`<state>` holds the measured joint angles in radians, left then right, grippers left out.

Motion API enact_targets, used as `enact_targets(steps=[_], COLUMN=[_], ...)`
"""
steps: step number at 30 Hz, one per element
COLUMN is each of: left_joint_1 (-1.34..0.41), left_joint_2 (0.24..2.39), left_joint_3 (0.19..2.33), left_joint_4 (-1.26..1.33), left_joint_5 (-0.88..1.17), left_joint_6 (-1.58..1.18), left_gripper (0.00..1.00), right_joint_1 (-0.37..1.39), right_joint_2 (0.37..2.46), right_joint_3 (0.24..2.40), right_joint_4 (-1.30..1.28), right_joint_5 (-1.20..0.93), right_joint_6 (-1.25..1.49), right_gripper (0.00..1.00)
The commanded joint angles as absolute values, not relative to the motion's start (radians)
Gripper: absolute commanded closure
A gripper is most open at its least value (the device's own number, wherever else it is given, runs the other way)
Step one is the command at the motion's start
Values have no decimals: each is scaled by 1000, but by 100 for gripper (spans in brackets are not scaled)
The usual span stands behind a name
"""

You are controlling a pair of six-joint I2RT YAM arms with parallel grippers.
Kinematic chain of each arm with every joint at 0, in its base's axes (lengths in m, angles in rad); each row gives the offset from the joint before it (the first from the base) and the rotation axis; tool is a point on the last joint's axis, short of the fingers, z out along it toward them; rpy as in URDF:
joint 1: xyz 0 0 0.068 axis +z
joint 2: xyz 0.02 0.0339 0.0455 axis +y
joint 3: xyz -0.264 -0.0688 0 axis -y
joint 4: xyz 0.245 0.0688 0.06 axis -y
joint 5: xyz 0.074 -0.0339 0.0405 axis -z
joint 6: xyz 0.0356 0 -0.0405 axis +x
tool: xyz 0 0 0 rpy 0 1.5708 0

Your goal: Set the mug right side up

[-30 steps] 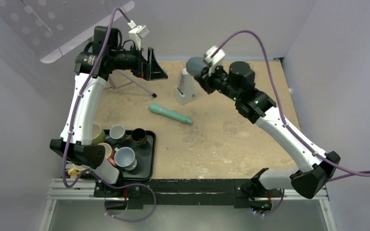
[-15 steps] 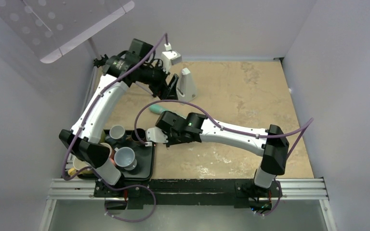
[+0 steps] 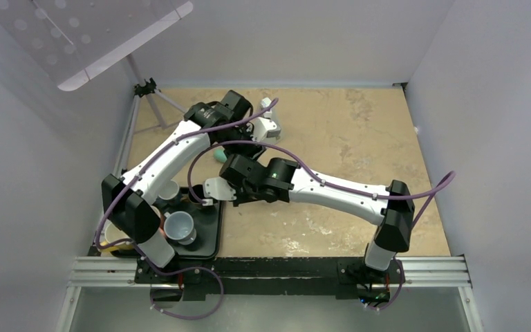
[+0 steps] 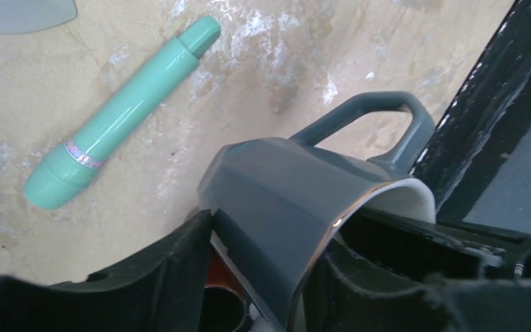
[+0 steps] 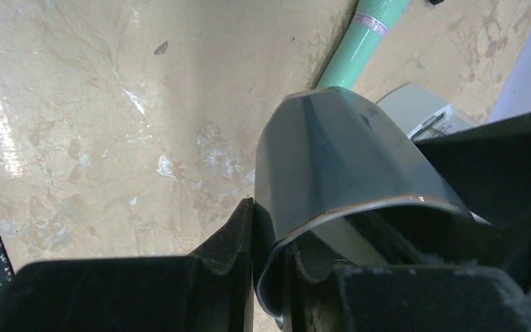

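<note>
Left tool [image 4: 269,242] still closing, right tool [image 5: 269,235] clamped mug [image 4: 283,187] wall; mismatched pulls could twist it loose onto desk [image 4: 283,62].

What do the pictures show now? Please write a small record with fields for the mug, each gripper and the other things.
mug: grey faceted mug, white inside, gold rim, handle showing, mouth toward the left wrist camera
left gripper: closing on the mug's wall
right gripper: shut on a grey faceted wall; probably the same mug, not certain
on the table: green cylindrical tool, lying flat
near left: black tray holding several cups
</note>
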<state>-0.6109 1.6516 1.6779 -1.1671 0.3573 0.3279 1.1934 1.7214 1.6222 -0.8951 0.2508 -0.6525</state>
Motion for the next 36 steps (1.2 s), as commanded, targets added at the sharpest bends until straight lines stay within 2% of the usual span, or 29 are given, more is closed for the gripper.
enact_targets(steps=[1,4,6,10,11,14,17,22,30,33,34,36], left_joint_1=[-621,-622,-621,-613,-611,-591,-568,-544,-502,-502,-502,-502], left_joint_2=[1652,1654,1653,1646,1646,1653,1667,1695,1693,1625,1583,1537], left_joint_3=[1644,1631,1616,1587,1581,1555,1547,1539,1560,1484,1433,1375], left_joint_4=[-1119,-1124,-1124,-1103,-1090,-1051,-1019,-977,-1013,-1032,-1088,-1118], left_joint_5=[247,269,305,372,376,378,372,318,360,380,385,396], left_joint_6=[373,382,375,342,332,308,299,311,365,447,535,592], left_gripper=[59,80,100,100,100,100,100,100,100,100,100,100], right_joint_1=[1193,1193,1193,1192,1192,1192,1192,1192,1183,1126,1037,991], right_joint_2=[1683,1679,1675,1665,1663,1650,1625,1556,1341,1202,1127,1086], right_joint_3=[1684,1677,1672,1652,1649,1634,1604,1559,1473,1391,1349,1322], right_joint_4=[-817,-812,-805,-790,-788,-774,-756,-720,-602,-532,-492,-468], right_joint_5=[336,341,345,348,348,339,356,357,168,91,-6,-18], right_joint_6=[-646,-642,-633,-593,-579,-535,-490,-434,-397,-366,-335,-323], right_gripper=[100,100,100,100,95,65,45,42,40,37,36,36])
